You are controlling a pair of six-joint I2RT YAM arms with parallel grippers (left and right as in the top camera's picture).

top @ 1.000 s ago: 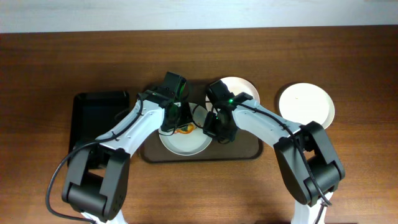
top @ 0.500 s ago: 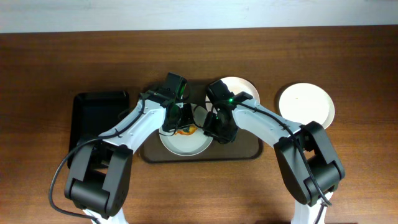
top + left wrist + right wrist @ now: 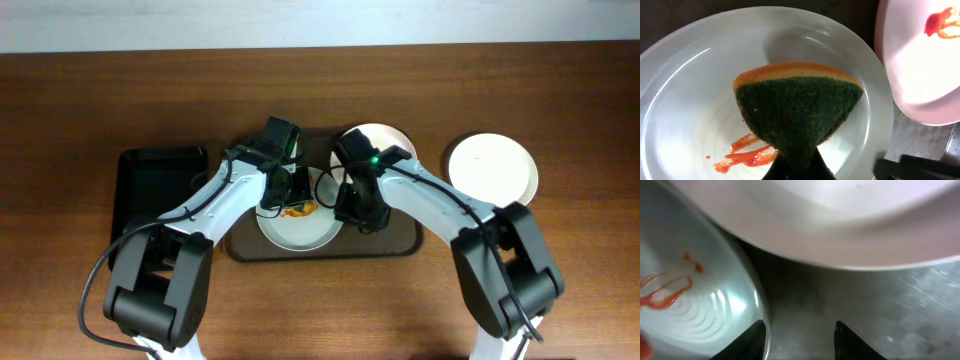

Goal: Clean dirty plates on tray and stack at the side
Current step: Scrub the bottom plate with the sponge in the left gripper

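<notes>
**Green sponge [image 3: 800,110] over a smeared plate, right jaws apart**

Green scouring face up and an orange edge on its far side: that is how the folded sponge sits in my left gripper [image 3: 797,166], which is clenched tight on its narrow end. It hangs over the middle plate [image 3: 296,228], which lies in the centre of the tray [image 3: 395,243]. Whether the sponge presses on the plate, I cannot tell. Orange-red sauce [image 3: 746,155] streaks that plate just beside the sponge, on the near side in my left wrist view.

My right gripper [image 3: 800,339] is released, with its fingers apart and only bare tray between them. Its left finger stands at the middle plate's rim.

A second plate [image 3: 380,139] lies at the tray's far right corner, just beside the middle one, and carries a red smear of its own. The third plate [image 3: 492,168] is plain white and lies on the table [image 3: 320,310], off the tray to my right. A black tray [image 3: 150,185] lies to the left.
</notes>
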